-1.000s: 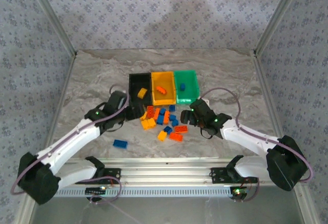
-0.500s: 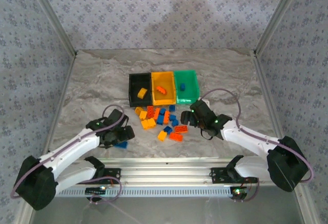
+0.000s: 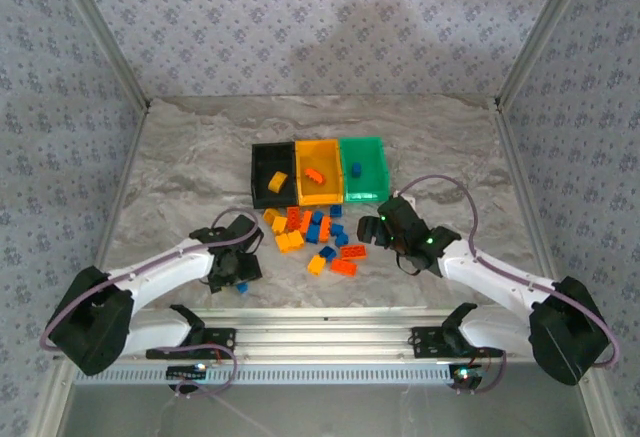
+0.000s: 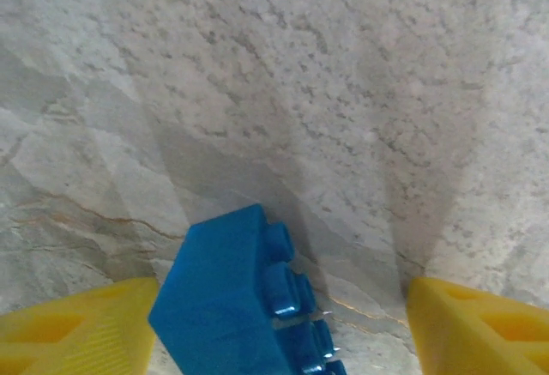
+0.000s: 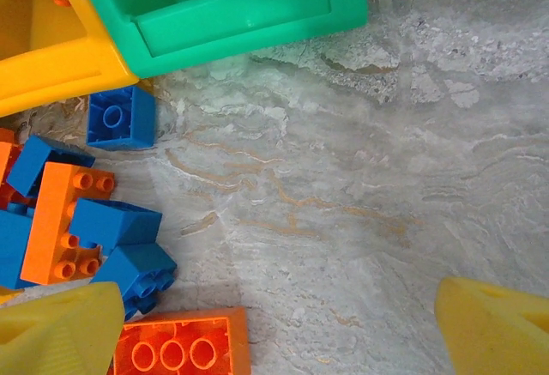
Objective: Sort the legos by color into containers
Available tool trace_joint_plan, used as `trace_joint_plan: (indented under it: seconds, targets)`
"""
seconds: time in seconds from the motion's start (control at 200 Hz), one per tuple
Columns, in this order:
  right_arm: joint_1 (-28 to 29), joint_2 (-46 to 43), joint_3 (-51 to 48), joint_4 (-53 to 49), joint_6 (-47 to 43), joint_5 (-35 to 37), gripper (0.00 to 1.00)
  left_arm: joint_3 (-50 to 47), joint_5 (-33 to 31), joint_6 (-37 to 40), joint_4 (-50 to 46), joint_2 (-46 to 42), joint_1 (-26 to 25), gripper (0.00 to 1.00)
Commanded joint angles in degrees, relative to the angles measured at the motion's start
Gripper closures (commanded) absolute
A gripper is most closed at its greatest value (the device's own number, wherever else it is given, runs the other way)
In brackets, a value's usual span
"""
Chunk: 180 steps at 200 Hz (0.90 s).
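- A grey, stone-look table top (image 3: 180,157) holds three small open plastic boxes joined in a row: a black box (image 3: 268,200), a yellow-orange box (image 3: 320,199) and a green box (image 3: 362,195).
- The black box has one yellow-orange studded brick (image 3: 277,181) in it. The yellow-orange box has one red-orange brick (image 3: 314,175). The green box has one small blue brick (image 3: 355,168).
- A pile of little studded plastic bricks (image 3: 315,237) in blue, yellow-orange and red-orange lies on the table, just at 6 o'clock from the boxes.
- One lone blue brick (image 4: 240,306) lies on the table by itself, at 8 o'clock from the pile.
- The left claw (image 4: 283,328) is down over the lone blue brick, with one yellow finger on each side of it.
- The brick sits right next to the finger at 9 o'clock. Bare table shows between the brick and the finger at 3 o'clock. So this claw is open around the brick and is not squeezing it.
- The right claw (image 3: 372,229) is at 3 o'clock from the pile, near the front of the green box.
- Its two yellow fingers (image 5: 497,323) are spread wide apart, so it is open and holds nothing.
- In the right wrist view, a flat red-orange brick (image 5: 184,345) lies just beside the finger at 7 o'clock, and a square blue brick (image 5: 120,117) lies close to the corner of the yellow-orange box.
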Motion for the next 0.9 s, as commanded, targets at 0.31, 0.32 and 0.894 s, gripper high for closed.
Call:
trace_joint_plan:
  seconds: [0.31,0.32,0.894]
  targets:
    - [-1.2,-2.3,-1.9,-0.2,0.7,0.1,0.04,2.2,2.9,-0.3,5.0,2.8,-3.3,0.73]
    - [-1.2,-2.3,-1.9,-0.1,0.7,0.1,0.04,2.3,2.9,-0.4,4.9,2.8,-3.4,0.73]
    - [-2.3,-6.7,-3.8,-3.3,3.3,3.7,0.04,41.1,3.4,14.0,11.2,22.1,-6.8,0.94]
